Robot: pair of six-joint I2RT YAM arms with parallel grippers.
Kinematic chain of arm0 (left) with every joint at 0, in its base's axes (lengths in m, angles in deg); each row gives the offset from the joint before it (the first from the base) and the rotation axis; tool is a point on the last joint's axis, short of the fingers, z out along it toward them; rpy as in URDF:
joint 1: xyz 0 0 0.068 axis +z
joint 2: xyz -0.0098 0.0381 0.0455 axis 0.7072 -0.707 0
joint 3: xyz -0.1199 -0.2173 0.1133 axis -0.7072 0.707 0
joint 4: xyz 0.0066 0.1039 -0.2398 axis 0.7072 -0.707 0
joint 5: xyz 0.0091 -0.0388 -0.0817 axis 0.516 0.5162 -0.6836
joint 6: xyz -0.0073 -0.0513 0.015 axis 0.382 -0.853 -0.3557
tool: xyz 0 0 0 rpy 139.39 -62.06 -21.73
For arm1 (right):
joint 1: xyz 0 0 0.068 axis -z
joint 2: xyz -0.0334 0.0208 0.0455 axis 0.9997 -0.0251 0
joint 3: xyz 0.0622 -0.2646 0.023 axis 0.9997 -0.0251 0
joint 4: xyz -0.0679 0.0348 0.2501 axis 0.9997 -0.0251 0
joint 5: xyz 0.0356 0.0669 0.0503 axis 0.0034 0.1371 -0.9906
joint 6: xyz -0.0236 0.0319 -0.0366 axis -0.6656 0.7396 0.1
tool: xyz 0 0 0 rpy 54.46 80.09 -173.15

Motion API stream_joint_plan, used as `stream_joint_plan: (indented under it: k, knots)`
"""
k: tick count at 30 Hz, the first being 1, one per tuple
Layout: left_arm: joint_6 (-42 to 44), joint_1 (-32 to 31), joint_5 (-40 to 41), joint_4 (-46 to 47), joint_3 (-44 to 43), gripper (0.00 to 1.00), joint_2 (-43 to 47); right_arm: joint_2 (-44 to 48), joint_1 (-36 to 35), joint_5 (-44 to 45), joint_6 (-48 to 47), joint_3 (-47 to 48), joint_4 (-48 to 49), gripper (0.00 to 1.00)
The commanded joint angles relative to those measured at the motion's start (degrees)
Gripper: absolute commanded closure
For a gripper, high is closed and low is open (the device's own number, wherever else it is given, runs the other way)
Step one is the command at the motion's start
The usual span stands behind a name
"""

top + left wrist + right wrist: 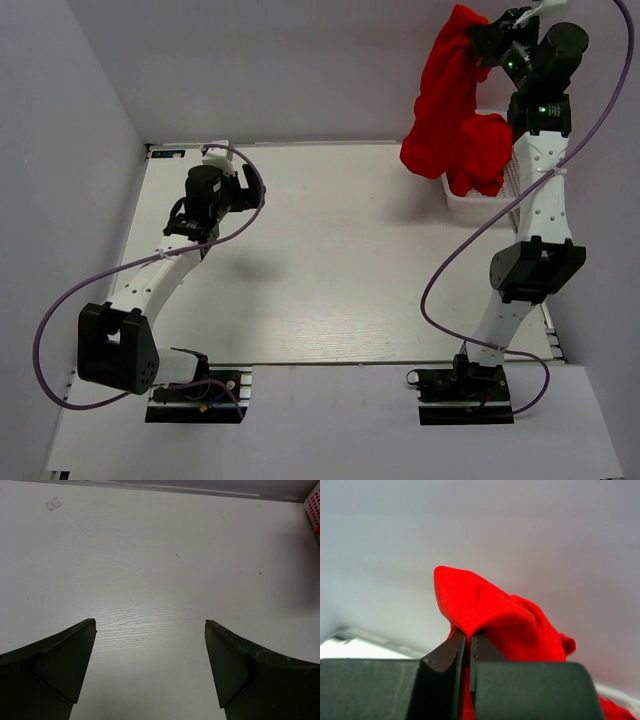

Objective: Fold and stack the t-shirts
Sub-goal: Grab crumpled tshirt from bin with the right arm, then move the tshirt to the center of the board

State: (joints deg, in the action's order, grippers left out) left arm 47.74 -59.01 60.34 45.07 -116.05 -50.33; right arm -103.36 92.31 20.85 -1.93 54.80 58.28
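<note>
My right gripper (pixel 482 38) is raised high at the back right and is shut on a bright red t-shirt (pixel 445 95). The shirt hangs down from it in a bunch, its lower end still in or over the white basket (pixel 470 200). In the right wrist view the red cloth (pixel 490 610) is pinched between my closed fingers (pixel 468 640) and bulges above them. My left gripper (pixel 222 160) is open and empty over the bare table at the back left. Its two dark fingers (pixel 65 660) stand wide apart in the left wrist view.
The white lattice basket stands at the table's back right edge; its corner shows in the left wrist view (pixel 314 507). Grey walls enclose the table at the left, back and right. The white tabletop (pixel 340 260) lies between the arms.
</note>
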Motion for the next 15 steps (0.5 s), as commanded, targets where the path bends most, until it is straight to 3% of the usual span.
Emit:
stream_joint_plan:
  k: [1,5,11,15]
  knots:
    - [-0.64,0.11,-0.21,-1.18,0.98,0.0,3.67,4.55,-2.42,-10.38,4.84,2.36,7.81,1.0]
    - [-1.16,0.11,0.4,-2.41,1.61,0.0,5.78,4.91,-6.64,-21.25,9.43,2.01,12.91,1.0]
    - [-2.47,0.11,3.21,-6.46,2.84,0.0,10.17,4.2,-12.88,-22.78,10.58,1.31,14.85,1.0]
    - [-3.89,0.11,6.11,-8.22,4.33,0.0,14.04,5.26,-15.87,-24.45,11.01,-4.92,15.82,1.0]
